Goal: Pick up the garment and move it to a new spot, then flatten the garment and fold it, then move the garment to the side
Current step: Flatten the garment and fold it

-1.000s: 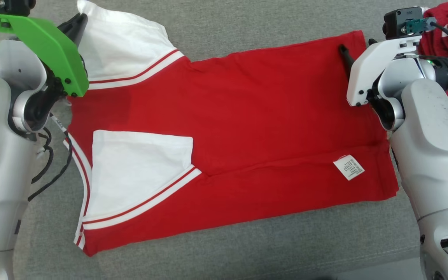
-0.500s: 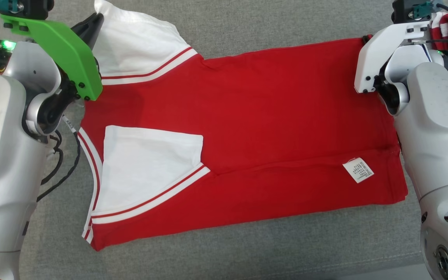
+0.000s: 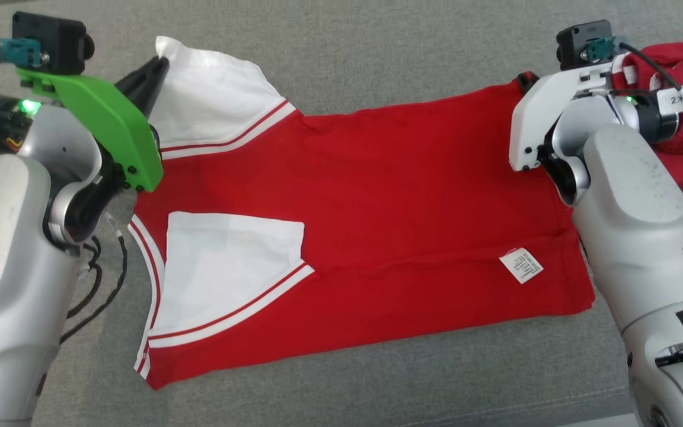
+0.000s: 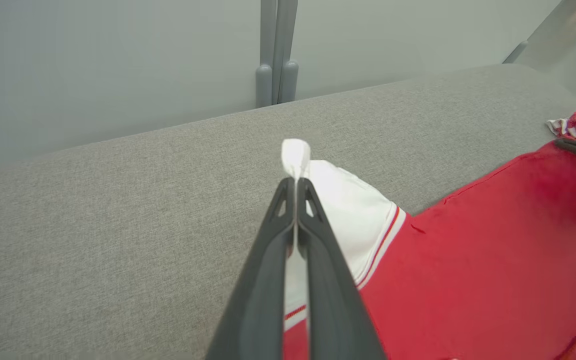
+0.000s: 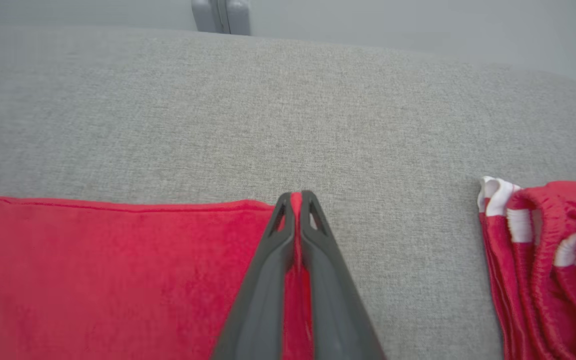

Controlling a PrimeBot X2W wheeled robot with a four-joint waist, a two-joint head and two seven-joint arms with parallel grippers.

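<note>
Head view: red garment (image 3: 377, 213) flat, white striped sleeves, partly folded.

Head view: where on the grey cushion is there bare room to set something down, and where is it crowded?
Free: the cushion beyond the shirt, and the strip along its near edge. Crowded: far right, where a second red garment lies.

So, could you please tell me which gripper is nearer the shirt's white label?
Right. The right gripper pinches the shirt at its hem corner, beyond the label; the left gripper pinches the white sleeve at the opposite end.
</note>
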